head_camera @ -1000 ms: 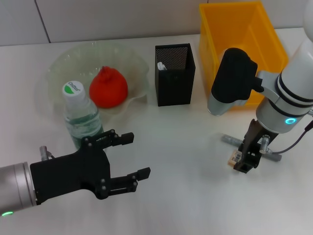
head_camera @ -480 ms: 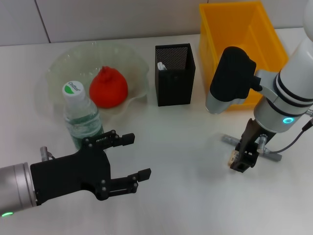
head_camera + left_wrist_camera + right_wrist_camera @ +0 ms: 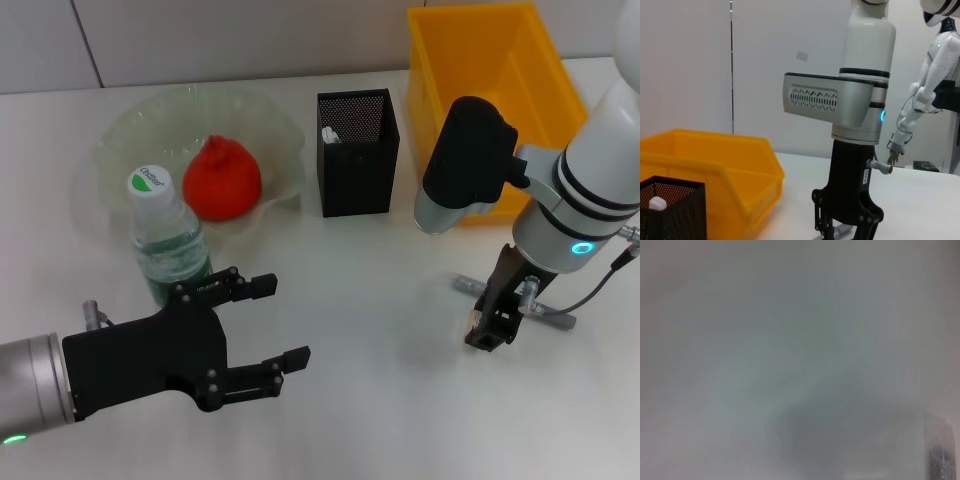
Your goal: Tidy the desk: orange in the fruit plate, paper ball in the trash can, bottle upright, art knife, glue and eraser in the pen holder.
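On the desk (image 3: 380, 400) in the head view, the right gripper (image 3: 490, 330) points down near the front right, clenched on the eraser (image 3: 476, 322), a small tan block that looks just clear of the surface; a grey art knife (image 3: 525, 305) lies just behind it. By my judgement the step in hand is carrying the eraser to the pen holder (image 3: 357, 152), so the next move calls for lifting it above the mesh rim and travelling back and left before letting go. One orange (image 3: 221, 180) already sits in the one fruit plate (image 3: 130, 125), one bottle (image 3: 165, 240) stands upright in front of it, and one trash can (image 3: 495, 95) stands at the back right. The left gripper (image 3: 270, 325) hovers low at the front left, fingers spread and empty. From the left wrist view, the right arm's black fingers come down to the table beside the yellow bin, and something small and white, perhaps the paper ball (image 3: 657, 202), shows inside the mesh cup. Through the right wrist view only a grey blur shows, nothing nameable.
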Controlling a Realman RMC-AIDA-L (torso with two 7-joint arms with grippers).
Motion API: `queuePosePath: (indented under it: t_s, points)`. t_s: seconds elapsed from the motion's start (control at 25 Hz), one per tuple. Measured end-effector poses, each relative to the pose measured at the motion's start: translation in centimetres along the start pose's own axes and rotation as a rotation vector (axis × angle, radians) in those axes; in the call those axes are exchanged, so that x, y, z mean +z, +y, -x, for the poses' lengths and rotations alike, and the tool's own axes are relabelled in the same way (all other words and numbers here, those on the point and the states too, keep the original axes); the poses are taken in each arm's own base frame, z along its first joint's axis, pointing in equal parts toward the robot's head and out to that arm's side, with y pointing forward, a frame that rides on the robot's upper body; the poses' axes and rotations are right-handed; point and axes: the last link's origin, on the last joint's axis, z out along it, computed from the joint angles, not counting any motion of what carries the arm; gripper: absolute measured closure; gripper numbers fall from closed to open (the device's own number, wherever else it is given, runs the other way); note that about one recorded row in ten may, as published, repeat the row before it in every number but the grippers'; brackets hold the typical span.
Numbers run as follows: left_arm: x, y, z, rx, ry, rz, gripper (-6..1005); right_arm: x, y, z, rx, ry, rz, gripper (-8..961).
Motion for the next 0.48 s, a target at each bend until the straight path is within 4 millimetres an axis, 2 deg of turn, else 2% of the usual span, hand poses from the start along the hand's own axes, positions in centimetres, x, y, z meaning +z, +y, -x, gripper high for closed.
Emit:
queuePosePath:
  t_s: [0.2, 0.48]
  points:
    - [0.0, 0.04, -0.02, 0.0, 0.001, 0.003, 197, 0.08, -0.01, -0.03, 0.002, 0.002, 0.001, 554]
    - [0.0, 0.06, -0.03, 0.0, 0.002, 0.004, 197, 0.11, -0.01, -0.06, 0.003, 0.001, 0.001, 554]
